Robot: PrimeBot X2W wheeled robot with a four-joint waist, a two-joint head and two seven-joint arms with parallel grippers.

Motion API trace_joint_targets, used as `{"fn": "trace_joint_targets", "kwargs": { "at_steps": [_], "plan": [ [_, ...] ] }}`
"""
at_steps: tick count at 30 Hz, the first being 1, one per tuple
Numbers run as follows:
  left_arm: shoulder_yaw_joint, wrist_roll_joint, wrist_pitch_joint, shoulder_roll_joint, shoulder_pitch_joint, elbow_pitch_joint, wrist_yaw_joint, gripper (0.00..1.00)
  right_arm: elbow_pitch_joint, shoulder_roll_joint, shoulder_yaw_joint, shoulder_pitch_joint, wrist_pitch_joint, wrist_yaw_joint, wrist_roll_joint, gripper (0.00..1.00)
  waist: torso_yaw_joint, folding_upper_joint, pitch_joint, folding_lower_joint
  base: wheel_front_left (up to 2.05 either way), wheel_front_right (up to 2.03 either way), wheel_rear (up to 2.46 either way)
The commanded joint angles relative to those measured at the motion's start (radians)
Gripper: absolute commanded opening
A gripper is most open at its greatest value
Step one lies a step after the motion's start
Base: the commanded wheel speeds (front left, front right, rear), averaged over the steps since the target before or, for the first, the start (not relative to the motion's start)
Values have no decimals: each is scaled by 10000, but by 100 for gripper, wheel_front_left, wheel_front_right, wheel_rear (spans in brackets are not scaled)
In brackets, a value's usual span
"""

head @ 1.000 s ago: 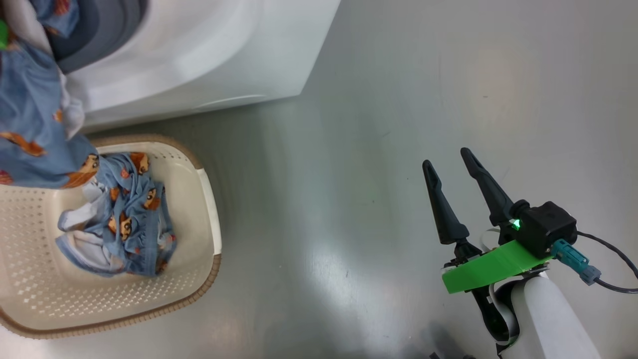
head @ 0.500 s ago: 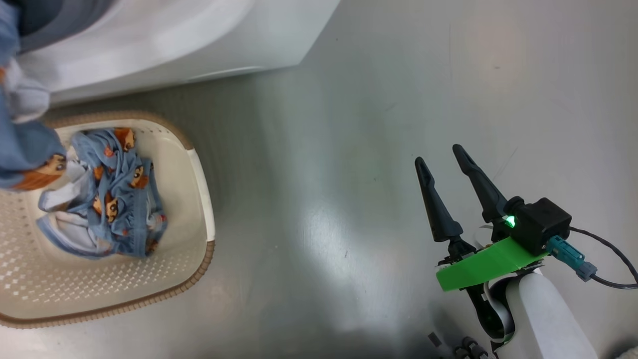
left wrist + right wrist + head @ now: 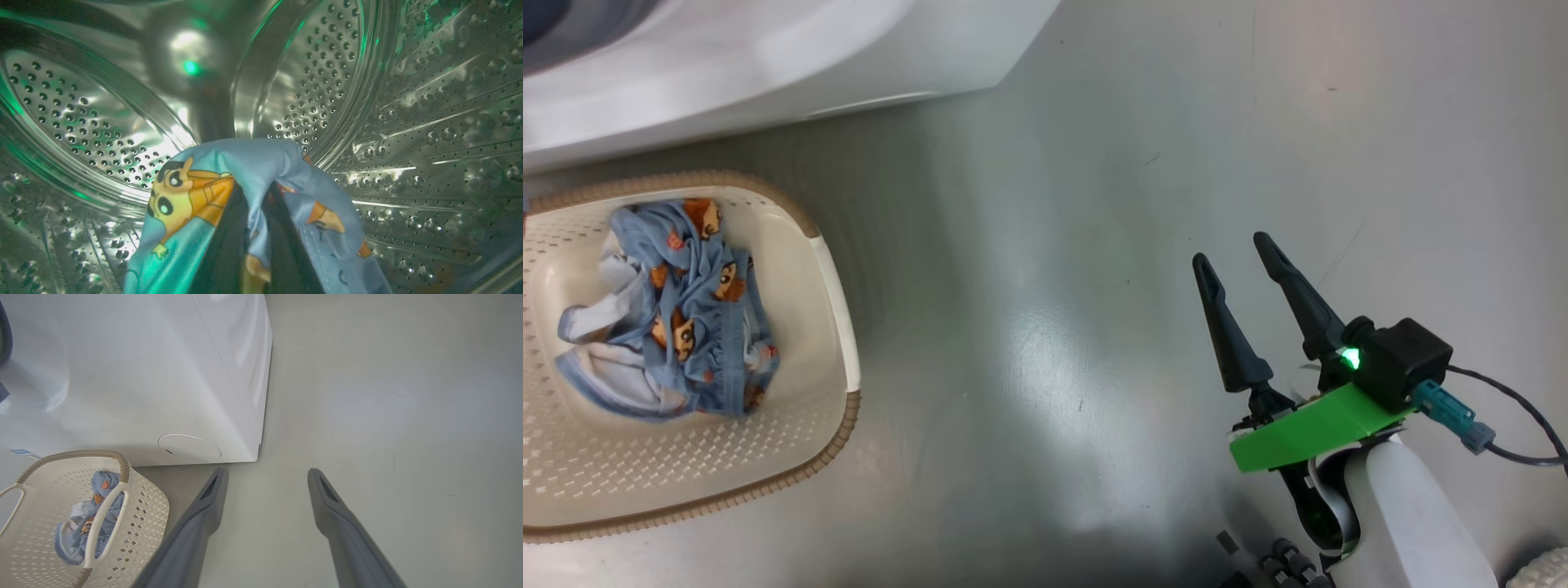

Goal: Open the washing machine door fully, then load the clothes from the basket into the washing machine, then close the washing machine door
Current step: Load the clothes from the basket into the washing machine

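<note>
Left gripper (image 3: pixel 257 212) clamped on light blue cartoon-print cloth (image 3: pixel 261 167), inside perforated steel drum (image 3: pixel 429 122). Same-print crumpled bundle (image 3: pixel 678 327) in cream perforated plastic basket (image 3: pixel 840 327): soft, light, drapes; pinch raised fold. Right gripper (image 3: pixel 1232 253) fingers apart, idle.

Left gripper (image 3: pixel 255 212) pinched tight; right gripper (image 3: pixel 1232 250) agape.

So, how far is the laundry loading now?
Done: the door must be open, because the left gripper is inside the drum. In hand: it is shut on one blue printed garment there, not yet released. Left: more clothes lie in the basket, and the door needs closing. The right gripper hangs open over the floor.
</note>
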Motion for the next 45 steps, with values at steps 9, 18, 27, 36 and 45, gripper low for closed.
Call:
{"fn": "trace_joint_targets", "kwargs": {
  "at_steps": [9, 18, 27, 36, 45],
  "plan": [
    [626, 292, -48, -87, 879, 172, -92, 100, -53, 28, -11, 69, -48, 16, -34, 100, 336, -1, -496, -1, 0, 0, 0],
    [821, 363, -48, -496, 1572, 67, -123, 100, 86, 28, -106, 49, -48, 16, -132, 100, 760, -1, -1051, -1, 0, 0, 0],
    [917, 499, -49, -778, 2506, -503, -127, 100, 304, 28, -200, 73, -48, 16, -144, 100, 1017, -1, -1591, -1, 0, 0, 0],
    [1171, 617, -49, -1144, 3939, -1574, -127, 100, 432, 28, -261, 192, -48, 16, -171, 100, 1290, -1, -2108, -1, 0, 0, 0],
    [1700, 994, -49, -1404, 5650, -2767, -128, 100, 507, 28, -337, 257, -48, 16, -173, 100, 1326, -1, -2524, -1, 0, 0, 0]
  ]
}}
